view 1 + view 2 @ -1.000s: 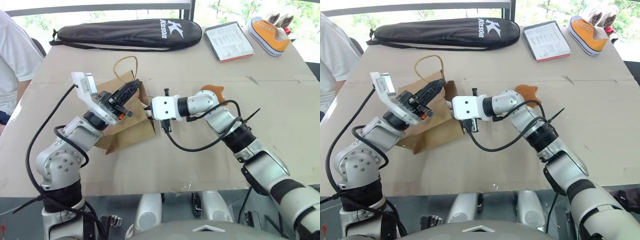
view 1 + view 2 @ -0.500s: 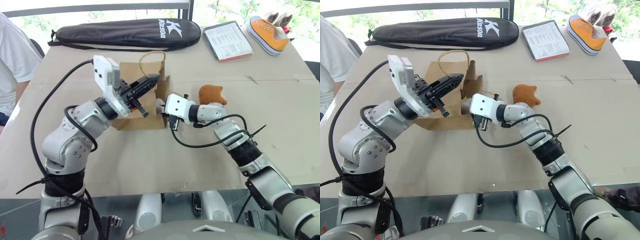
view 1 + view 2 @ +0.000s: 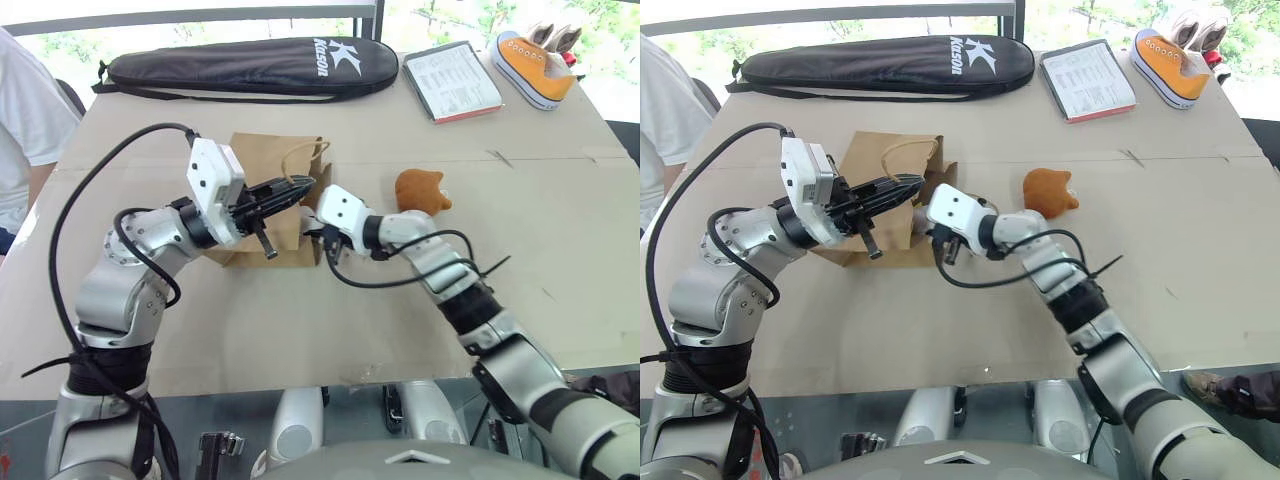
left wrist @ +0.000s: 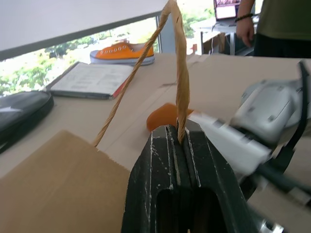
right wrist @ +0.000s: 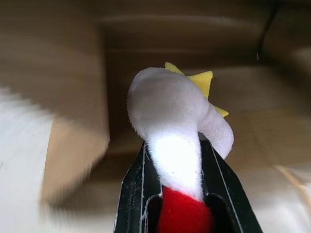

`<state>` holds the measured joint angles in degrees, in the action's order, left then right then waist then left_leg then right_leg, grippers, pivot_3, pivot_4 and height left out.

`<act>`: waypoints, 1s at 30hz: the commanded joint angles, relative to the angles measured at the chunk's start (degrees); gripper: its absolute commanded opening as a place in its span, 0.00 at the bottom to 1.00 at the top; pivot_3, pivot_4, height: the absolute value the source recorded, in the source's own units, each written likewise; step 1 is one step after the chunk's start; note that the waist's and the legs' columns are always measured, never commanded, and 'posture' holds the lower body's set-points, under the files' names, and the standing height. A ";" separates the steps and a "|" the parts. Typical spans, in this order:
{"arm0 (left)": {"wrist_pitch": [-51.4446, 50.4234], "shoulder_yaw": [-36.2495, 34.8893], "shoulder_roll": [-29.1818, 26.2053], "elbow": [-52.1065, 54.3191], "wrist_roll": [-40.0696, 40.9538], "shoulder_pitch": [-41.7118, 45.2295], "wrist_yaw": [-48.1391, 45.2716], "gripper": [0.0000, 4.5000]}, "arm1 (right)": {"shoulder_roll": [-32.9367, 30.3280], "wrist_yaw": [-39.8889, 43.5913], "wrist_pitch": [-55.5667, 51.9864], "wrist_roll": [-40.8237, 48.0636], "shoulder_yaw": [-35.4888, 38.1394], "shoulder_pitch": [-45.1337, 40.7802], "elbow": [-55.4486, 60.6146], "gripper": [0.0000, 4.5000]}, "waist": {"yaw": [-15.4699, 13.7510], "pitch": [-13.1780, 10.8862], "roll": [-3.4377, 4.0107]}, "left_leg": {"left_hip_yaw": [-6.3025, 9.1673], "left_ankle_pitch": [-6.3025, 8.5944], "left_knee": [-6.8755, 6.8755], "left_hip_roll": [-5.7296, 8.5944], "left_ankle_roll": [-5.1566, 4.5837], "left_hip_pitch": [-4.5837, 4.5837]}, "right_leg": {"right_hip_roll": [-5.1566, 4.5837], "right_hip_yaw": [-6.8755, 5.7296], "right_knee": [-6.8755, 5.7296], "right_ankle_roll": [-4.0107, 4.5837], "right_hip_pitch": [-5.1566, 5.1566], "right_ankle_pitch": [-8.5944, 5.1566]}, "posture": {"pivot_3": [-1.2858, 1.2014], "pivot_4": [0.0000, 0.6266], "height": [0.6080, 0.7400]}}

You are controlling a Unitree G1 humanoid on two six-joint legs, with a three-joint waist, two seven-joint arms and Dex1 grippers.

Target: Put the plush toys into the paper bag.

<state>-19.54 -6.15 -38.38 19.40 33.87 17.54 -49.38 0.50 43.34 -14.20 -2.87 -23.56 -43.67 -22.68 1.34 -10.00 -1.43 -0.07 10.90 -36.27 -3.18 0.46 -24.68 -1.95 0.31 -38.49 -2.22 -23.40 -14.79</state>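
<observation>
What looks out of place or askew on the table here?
The bag lies on its side rather than upright, its mouth toward the right tool, which holds the white toy. The left tool pinches a handle. The brown toy still sits outside.

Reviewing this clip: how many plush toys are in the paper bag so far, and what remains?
None looks bagged yet. The left gripper is shut on the brown kraft paper bag's twisted handle. The right gripper grips the white oval plush toy with red end at the bag's opening. The round brown eared plush lies on the table.

Paper bag [image 3: 268, 190] now tipped, white toy [image 5: 175, 126] lower.
</observation>
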 commanded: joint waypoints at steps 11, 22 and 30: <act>6.69 -1.12 4.24 1.47 1.43 -1.61 -3.43 0.00 | 6.81 1.85 3.52 6.69 7.59 -5.57 -14.53 0.00 | -0.38 0.01 -0.01 | -0.20 0.00 0.01 0.00 0.00 -0.01 | 0.00 0.21 -0.01 -0.01 -0.07 0.01 | 0.52 0.24 1.00; 10.63 -5.78 2.68 -9.97 0.63 -3.03 -10.51 0.00 | -0.36 3.94 -3.34 9.27 8.54 5.83 6.77 0.86 | -0.61 0.00 0.00 | -0.30 0.00 0.03 -0.02 -0.01 -0.03 | 0.01 0.31 -0.06 -0.01 -0.16 0.01 | 0.52 0.24 1.00; 15.66 -3.94 5.11 -22.61 -3.87 11.15 -9.98 0.00 | -2.53 -2.97 -11.31 8.09 6.92 10.16 20.58 0.86 | -0.28 0.04 -0.06 | -0.35 0.00 -0.03 -0.02 -0.01 0.02 | 0.08 0.42 -0.15 -0.02 -0.17 0.02 | 0.52 0.24 1.00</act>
<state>-5.76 -10.45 -33.58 -1.83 30.72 26.41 -58.98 -3.79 41.92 -24.97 5.14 -15.30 -32.81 -4.58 1.06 -9.96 -1.49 -0.44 10.90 -36.30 -3.20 0.45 -24.65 -1.85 0.76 -38.64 -2.23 -23.57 -14.77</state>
